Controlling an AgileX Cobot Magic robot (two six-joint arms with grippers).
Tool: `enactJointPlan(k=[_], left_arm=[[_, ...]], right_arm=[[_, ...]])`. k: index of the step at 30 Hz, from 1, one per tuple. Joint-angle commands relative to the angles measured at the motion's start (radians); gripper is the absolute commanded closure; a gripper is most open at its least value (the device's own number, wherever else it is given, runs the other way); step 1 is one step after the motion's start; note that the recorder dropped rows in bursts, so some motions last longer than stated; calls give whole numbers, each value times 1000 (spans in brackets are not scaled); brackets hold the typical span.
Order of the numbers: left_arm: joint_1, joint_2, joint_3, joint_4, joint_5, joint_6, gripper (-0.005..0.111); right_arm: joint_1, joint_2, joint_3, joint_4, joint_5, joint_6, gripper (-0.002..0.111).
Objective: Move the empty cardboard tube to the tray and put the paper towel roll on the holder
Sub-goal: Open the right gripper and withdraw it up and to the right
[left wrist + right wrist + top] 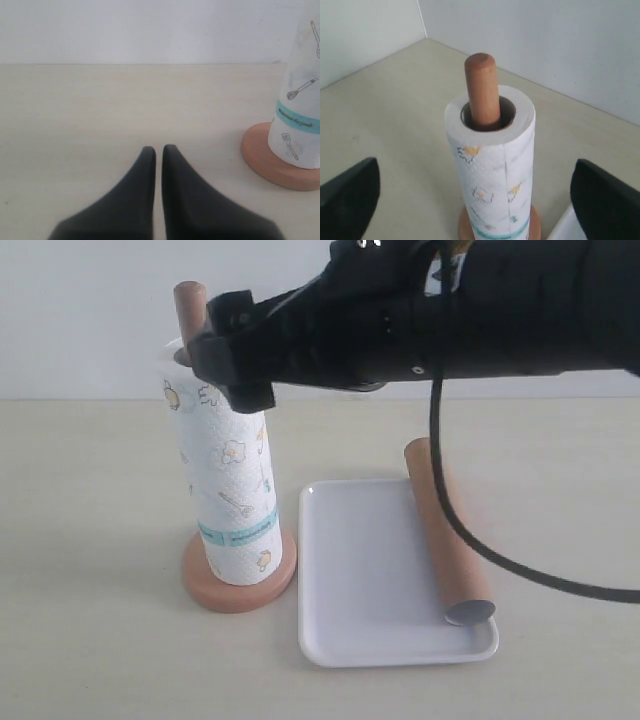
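Pulling away carelessly looks like the main risk. The right gripper (225, 355) sits level with the top of the paper towel roll (232, 490), fingers spread wide to either side. A sideways drag could catch the paper or the pole tip and topple the holder (215, 592) toward the tray (360, 570). From the exterior view I cannot tell whether a finger touches the roll; the wrist view suggests clearance on both sides.

The roll stands threaded over the holder's pole, down on its disc base. The empty cardboard tube (450, 540) lies in the tray beside the holder, along the side away from it, and a knock might set it rolling.

The right arm reaches in roughly level, passing above the tray. The left gripper (158, 152) is held well above the table, away from the holder's base, fingers together, holding nothing.
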Motion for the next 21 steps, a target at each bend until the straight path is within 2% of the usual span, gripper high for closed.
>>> enactJointPlan(k=[1,3,4,7,11,21], left_arm=[[2,-3,3,-3,-1,0,103],[2,-3,3,-3,-1,0,103],[2,-3,3,-3,-1,0,103],[2,-3,3,-3,-1,0,103],[2,-3,3,-3,-1,0,103],[2,-3,3,-3,-1,0,103]], right_arm=[[-1,-54,-2,-6,107,-45,56],[-1,-76,-2,-6,145,-45,95],[-1,-85,-2,-6,166,-45,109],[-1,-100,-2,-6,229,-34,103],[-1,-107,-2,-3,315,-34,103],[-1,-107,-2,-2,312,-34,103]])
